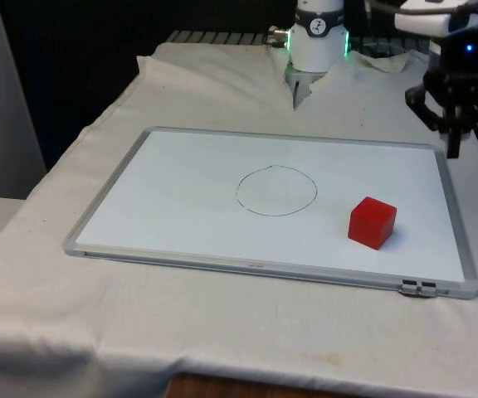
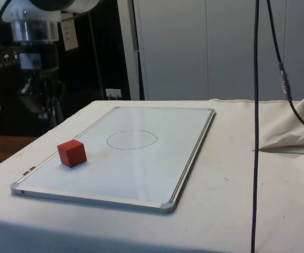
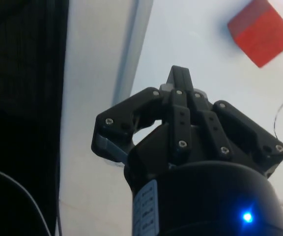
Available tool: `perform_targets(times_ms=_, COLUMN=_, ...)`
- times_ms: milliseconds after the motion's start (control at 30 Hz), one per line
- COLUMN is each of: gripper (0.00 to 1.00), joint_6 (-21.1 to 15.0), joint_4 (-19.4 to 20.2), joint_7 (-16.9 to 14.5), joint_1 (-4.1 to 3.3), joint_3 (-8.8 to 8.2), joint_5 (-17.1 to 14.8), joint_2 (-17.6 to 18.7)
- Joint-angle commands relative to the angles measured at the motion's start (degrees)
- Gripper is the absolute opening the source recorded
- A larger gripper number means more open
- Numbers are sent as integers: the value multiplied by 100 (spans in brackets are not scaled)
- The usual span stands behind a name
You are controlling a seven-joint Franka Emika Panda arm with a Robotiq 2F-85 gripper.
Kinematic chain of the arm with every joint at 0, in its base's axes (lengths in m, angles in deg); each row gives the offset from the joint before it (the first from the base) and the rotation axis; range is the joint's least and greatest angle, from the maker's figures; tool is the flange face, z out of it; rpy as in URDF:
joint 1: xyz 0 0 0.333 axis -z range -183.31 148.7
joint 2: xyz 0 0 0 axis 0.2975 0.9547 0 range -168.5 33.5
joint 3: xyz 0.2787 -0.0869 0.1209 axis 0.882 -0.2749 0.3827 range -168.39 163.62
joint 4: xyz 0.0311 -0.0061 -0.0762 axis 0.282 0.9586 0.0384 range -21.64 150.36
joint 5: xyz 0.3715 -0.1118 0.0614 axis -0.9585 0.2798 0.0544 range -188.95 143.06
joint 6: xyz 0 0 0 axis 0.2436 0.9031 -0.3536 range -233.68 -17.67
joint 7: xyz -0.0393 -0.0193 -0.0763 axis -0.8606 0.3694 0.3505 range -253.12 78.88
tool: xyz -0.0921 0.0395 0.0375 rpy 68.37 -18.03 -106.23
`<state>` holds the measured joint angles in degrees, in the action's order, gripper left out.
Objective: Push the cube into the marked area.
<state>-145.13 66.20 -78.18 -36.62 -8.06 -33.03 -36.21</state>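
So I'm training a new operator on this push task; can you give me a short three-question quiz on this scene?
1. True or false: the red cube already sits inside the drawn circle.
2. Multiple choice: the gripper is (A) touching the cube, (B) above the whiteboard's edge on the front view's right, apart from the cube, (C) over the circle.
3. Fill in: to reach the circle, the cube must travel toward the front view's ____.

Key
1. False: it rests on the board outside the circle.
2. B
3. left
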Motion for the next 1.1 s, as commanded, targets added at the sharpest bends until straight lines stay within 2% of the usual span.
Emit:
perform_targets(times_ms=0, gripper=0, joint_6=-46, joint_4=-97, joint_7=6, joint_1=11, joint_3=40, joint_5=-74, joint_2=115)
perform_targets(times_ms=33, gripper=0, joint_6=-74, joint_4=-189, joint_7=11, joint_1=11, joint_3=52, joint_5=-97, joint_2=235)
perform_targets(times_ms=67, gripper=0, joint_6=-57, joint_4=-143, joint_7=6, joint_1=0, joint_3=23, joint_5=-40, joint_2=178)
perform_targets(times_ms=333, gripper=0, joint_6=-201, joint_4=-688, joint_7=46, joint_1=11, joint_3=115, joint_5=-223, joint_2=814)
perform_targets(times_ms=367, gripper=0, joint_6=-189, joint_4=-659, joint_7=40, joint_1=0, joint_3=80, joint_5=-178, joint_2=779)
perform_targets(times_ms=500, gripper=0, joint_6=-241, joint_4=-980, joint_7=74, joint_1=6, joint_3=149, joint_5=-275, joint_2=1134)
perform_targets(times_ms=700, gripper=0, joint_6=-241, joint_4=-1083, joint_7=126, joint_1=0, joint_3=143, joint_5=-223, joint_2=1312)
perform_targets(times_ms=1067, gripper=0, joint_6=-516, joint_4=-1077, joint_7=195, joint_1=23, joint_3=23, joint_5=-218, joint_2=1656)
